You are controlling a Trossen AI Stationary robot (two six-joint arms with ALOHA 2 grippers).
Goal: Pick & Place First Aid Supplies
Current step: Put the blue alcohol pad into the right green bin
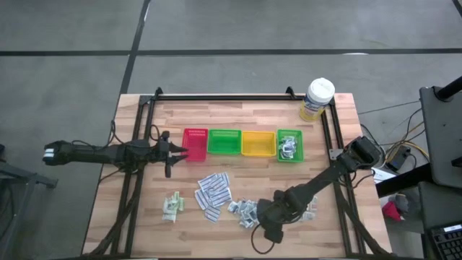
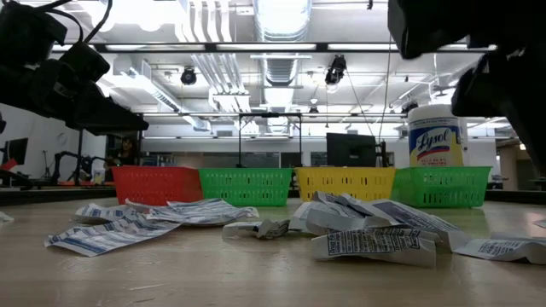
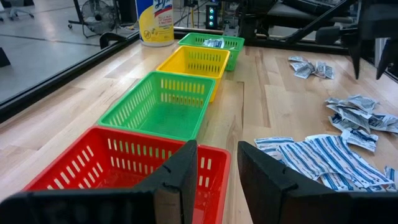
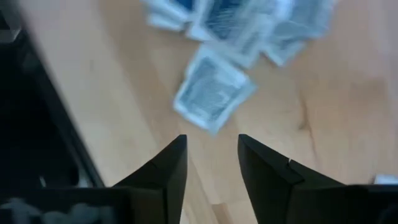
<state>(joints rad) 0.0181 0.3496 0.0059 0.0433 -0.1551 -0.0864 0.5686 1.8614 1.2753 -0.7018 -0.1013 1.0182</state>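
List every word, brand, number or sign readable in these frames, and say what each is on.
"Lysol": white brand word on the tub's label, in the low view.
Smaller print under it on that label: too small to read.
Tub label in the left wrist view: cut off by the frame, not readable.
Print on the packets and strips: too small or blurred to read.
Trays: no text.

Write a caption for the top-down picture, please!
Right claw hovers open over grey packets; left claw waits by red tray.
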